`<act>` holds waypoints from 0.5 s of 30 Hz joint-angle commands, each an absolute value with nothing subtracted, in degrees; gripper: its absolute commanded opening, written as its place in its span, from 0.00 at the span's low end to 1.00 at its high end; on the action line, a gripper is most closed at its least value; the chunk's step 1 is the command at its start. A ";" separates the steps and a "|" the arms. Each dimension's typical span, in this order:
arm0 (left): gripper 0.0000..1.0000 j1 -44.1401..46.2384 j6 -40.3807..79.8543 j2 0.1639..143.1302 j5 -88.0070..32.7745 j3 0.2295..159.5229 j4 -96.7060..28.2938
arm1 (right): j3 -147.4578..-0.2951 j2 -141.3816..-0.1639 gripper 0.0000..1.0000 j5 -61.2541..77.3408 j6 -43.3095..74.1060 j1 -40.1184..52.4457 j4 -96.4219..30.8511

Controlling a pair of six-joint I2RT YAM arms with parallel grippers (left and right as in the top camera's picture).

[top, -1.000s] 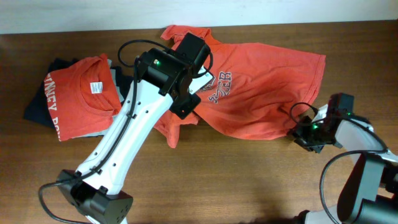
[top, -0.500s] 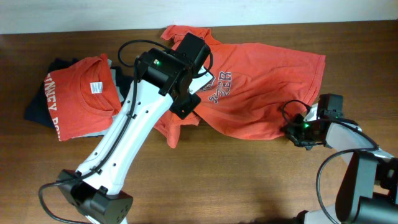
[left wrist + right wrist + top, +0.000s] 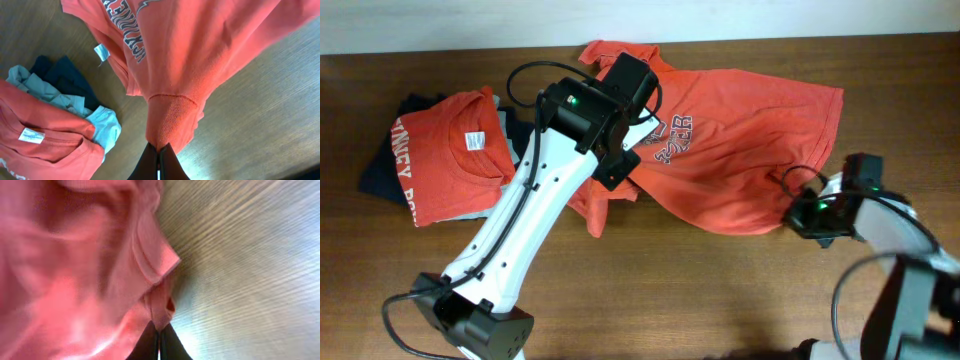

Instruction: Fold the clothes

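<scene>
Overhead: wood table. Largest item is an orange-red T-shirt, spread and crumpled along the far edge, centre to right, lettering up. Second orange-red T-shirt, folded, white neck tag showing, tops the pile near the far-left corner; navy garment and pale grey-blue garment lie beneath. 2 claws engaged. Left gripper pinched on a hemmed fold of the spread shirt. Right gripper clamped on its hem corner toward the right edge.

Orange-red T-shirt, navy-white lettering; brown wood-grain table.
</scene>
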State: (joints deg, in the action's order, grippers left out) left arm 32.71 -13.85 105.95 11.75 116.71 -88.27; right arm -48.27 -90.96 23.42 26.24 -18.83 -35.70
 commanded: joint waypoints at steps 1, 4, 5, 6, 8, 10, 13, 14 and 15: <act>0.00 32.86 -13.28 103.63 13.34 117.08 -89.03 | -53.89 -79.48 0.04 19.88 24.03 -22.13 -39.70; 0.00 32.86 -13.28 101.34 13.32 117.08 -89.91 | -58.28 -70.94 0.04 15.22 24.05 -25.47 -45.28; 0.00 32.86 -13.28 100.53 13.30 117.08 -90.19 | -59.35 -69.12 0.04 13.89 24.05 -26.24 -46.61; 0.00 32.91 -13.28 99.66 13.32 117.08 -90.67 | -60.86 -66.72 0.04 11.79 24.05 -27.29 -48.47; 0.00 32.91 -13.26 97.54 13.08 117.08 -91.98 | -63.40 -62.98 0.04 8.47 24.05 -28.77 -51.70; 0.01 32.91 -12.60 94.89 12.84 117.08 -92.99 | -66.30 -59.99 0.04 7.27 24.05 -29.39 -54.94; 0.01 32.91 -11.94 90.72 12.84 117.08 -93.82 | -70.37 -59.57 0.04 7.25 23.94 -28.42 -58.89; 0.01 32.91 -11.66 89.54 12.82 117.08 -93.82 | -71.42 -59.61 0.04 7.25 23.79 -28.08 -59.90; 0.01 32.91 -11.57 88.16 12.69 117.08 -93.80 | -72.58 -59.59 0.04 7.22 23.09 -27.70 -60.73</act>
